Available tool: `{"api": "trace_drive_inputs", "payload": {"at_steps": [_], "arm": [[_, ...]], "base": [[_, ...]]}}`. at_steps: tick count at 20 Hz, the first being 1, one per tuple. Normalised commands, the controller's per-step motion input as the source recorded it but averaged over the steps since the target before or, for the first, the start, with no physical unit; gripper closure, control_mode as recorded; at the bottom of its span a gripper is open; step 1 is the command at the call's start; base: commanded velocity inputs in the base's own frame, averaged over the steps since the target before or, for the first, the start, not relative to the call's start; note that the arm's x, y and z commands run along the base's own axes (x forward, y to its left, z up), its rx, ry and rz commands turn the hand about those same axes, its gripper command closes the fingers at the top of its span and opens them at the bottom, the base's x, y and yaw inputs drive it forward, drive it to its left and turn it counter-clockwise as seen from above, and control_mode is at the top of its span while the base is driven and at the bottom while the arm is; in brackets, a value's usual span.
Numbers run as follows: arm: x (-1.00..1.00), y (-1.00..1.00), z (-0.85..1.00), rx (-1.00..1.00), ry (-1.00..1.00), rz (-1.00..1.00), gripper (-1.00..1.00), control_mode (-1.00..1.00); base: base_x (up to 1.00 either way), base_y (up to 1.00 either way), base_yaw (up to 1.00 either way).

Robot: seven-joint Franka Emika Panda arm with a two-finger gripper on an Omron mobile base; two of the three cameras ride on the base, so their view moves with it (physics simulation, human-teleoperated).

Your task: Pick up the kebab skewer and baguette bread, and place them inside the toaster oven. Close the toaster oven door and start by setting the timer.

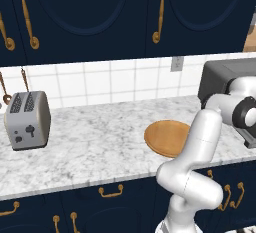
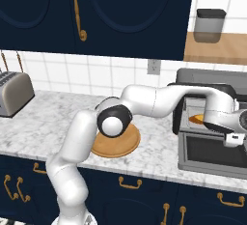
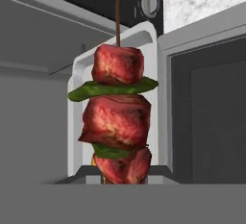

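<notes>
**Hand view: skewer at the oven mouth, not yet set down**

You have the kebab skewer (image 3: 116, 117) up close in front of the camera, its meat chunks and green slices stacked along the stick, which points toward the toaster oven (image 2: 212, 122) cavity. The gripper (image 2: 230, 137) looks narrowed onto the skewer's lower end, though its fingertips are hidden behind the lowest chunk, so take the hold as a judgement.

In the right base view the toaster oven door (image 2: 212, 154) lies dropped open, and a golden piece that I read as the baguette bread (image 2: 196, 119) sits inside the cavity. So the bread step appears done and you are on the skewer's placement.

Next you need to carry the skewer deeper over the rack, lower it beside the bread, and only then let go. After that come the door and the timer knobs (image 3: 150, 4).

The arm (image 2: 159, 101) reaches across from above the wooden plate (image 2: 118, 144) on the marble surface (image 1: 90, 142), forearm roughly level, wrist bent down at the oven front.
</notes>
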Motion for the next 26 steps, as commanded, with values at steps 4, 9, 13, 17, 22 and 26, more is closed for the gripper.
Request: {"api": "trace_drive_inputs", "payload": {"at_steps": [4, 9, 13, 17, 22, 26], "arm": [[0.26, 0.00, -0.03, 0.00, 0.00, 0.00, 1.00, -1.00], [0.30, 0.00, 0.00, 0.01, 0.02, 0.00, 1.00, -1.00], [0.30, 0.00, 0.00, 0.01, 0.02, 0.00, 1.00, -1.00], [0.21, -0.01, 0.00, 0.02, 0.01, 0.00, 1.00, -1.00], [0.11, -0.19, 0.00, 0.04, 0.00, 0.03, 1.00, -1.00], [0.12, -0.27, 0.00, 0.04, 0.00, 0.06, 1.00, -1.00]], "base": [[0.00, 0.00, 0.00], [0.00, 0.00, 0.00], [0.00, 0.00, 0.00], [0.00, 0.00, 0.00], [0.00, 0.00, 0.00], [0.00, 0.00, 0.00]]}}
